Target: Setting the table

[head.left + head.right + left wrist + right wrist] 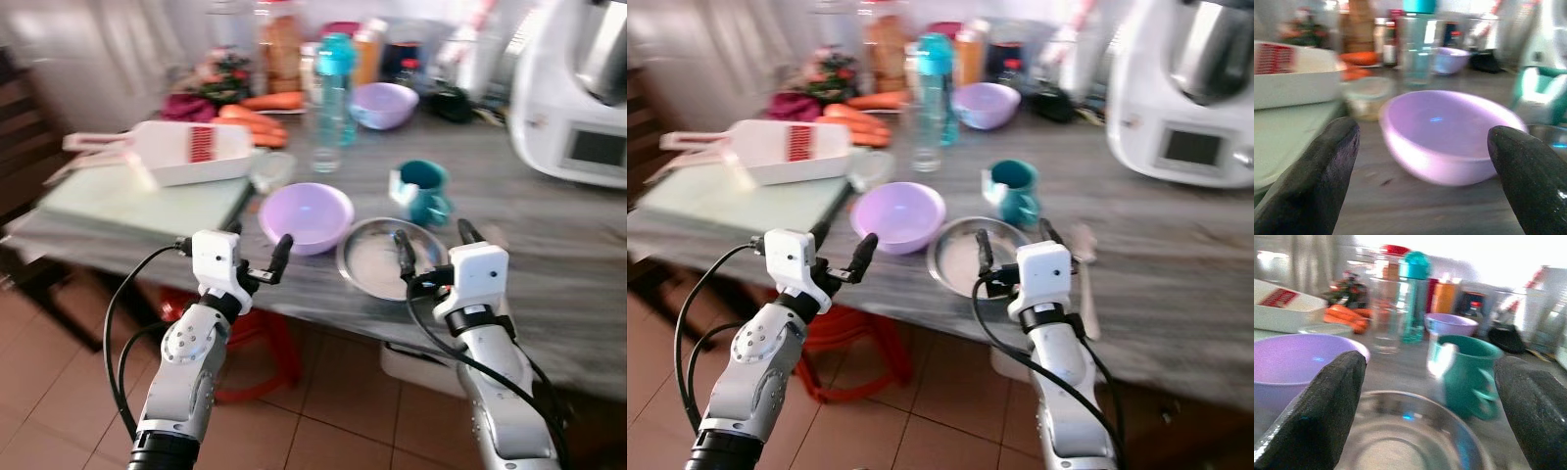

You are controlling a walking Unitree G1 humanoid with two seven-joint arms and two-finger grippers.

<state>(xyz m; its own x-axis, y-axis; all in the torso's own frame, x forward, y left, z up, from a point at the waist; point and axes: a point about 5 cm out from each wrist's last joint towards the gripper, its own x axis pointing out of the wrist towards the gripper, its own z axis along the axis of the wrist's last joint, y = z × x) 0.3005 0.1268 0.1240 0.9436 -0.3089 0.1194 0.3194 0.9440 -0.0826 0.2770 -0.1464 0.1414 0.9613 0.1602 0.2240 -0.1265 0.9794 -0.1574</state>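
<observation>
A lilac bowl [306, 215] sits near the table's front edge, with a round metal plate [387, 259] to its right and a teal mug [423, 189] behind the plate. A spoon [1085, 284] lies right of the plate. My left gripper [260, 245] is open at the table edge, just in front of the lilac bowl [1444, 137] and apart from it. My right gripper [436, 243] is open over the near rim of the metal plate [1410, 440], with the mug [1469, 377] beyond it. Neither gripper holds anything.
A white slicer [191, 152] rests on a green cutting board [147, 201] at the left. Behind stand a tall glass [328, 127], a teal bottle [338, 69], carrots [265, 108] and a second lilac bowl [384, 105]. A white kitchen machine [578, 88] fills the far right. A red stool [265, 352] stands under the table.
</observation>
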